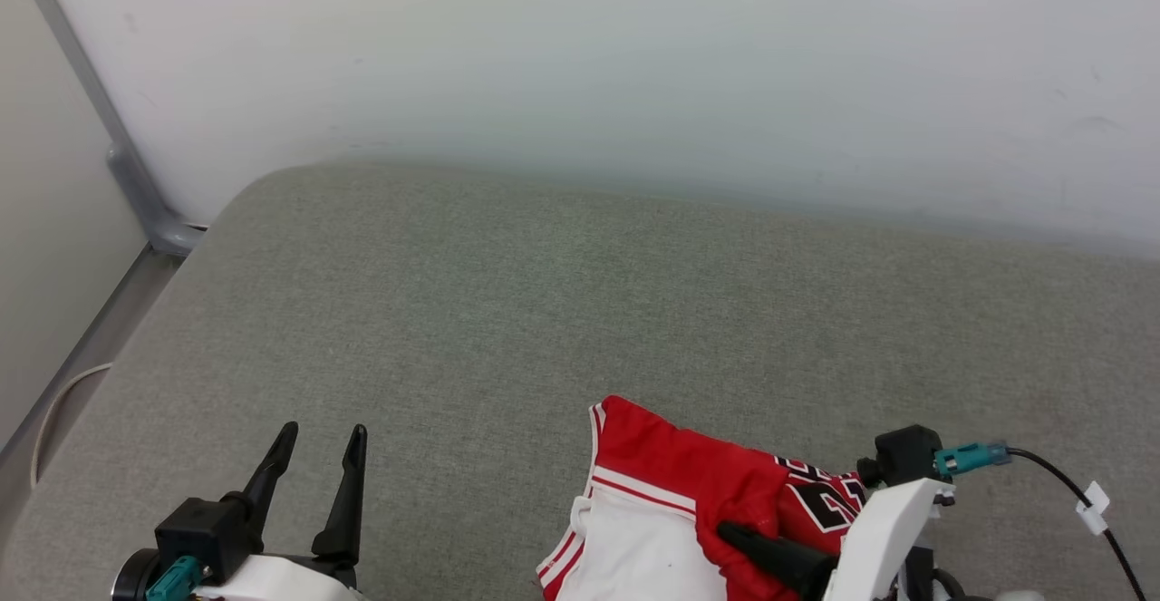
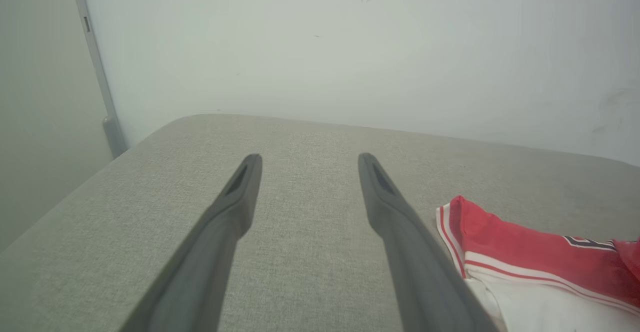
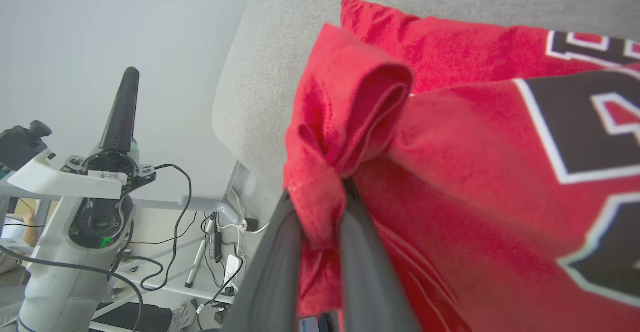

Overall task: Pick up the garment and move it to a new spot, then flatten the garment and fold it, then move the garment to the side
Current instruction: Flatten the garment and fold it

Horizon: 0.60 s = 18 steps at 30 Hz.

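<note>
right hand (image 3: 320,192) pinching garment (image 1: 689,474), left hand (image 1: 323,433) spread wide

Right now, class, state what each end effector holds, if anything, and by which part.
The right end effector is shut on the garment, pinching a bunched fold of its red fabric. The left end effector stands open, holding nothing.

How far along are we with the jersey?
Grasp looks done: the right claw is shut on a fold of the red jersey. In hand: the folding; it lies mostly flat on the grey cushion. Remaining: finishing the fold, setting aside. The left claw is open.
</note>
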Tool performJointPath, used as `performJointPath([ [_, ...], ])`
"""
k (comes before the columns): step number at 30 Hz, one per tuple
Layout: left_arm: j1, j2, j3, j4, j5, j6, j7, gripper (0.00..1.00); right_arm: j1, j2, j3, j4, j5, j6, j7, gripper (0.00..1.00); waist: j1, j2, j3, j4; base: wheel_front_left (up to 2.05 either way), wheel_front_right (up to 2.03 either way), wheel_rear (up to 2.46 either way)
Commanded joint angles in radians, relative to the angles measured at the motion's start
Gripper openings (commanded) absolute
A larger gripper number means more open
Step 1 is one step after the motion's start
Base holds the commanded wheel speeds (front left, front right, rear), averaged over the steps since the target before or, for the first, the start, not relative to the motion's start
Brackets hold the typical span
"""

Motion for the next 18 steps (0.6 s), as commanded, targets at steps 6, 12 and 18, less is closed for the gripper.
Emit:
performJointPath([
  [6,0.002,-0.001,0.007,0.012,0.010,-0.008,-0.003,1.00,-0.089,0.003,0.091,0.160,0.038,-0.001,-0.149,0.00,0.0000,0.0000,0.004,0.030,0.00,0.00,0.00],
  [12,-0.009,-0.005,0.001,0.023,0.014,-0.017,-0.003,1.00,-0.191,0.002,0.168,0.326,0.080,-0.001,-0.294,0.00,0.0000,0.0000,0.007,0.057,0.00,0.00,0.00],
  [18,-0.012,-0.012,0.000,0.029,0.016,-0.019,-0.003,1.00,-0.278,0.002,0.236,0.482,0.099,-0.001,-0.393,0.00,0.0000,0.0000,0.017,0.077,0.00,0.00,0.00],
])
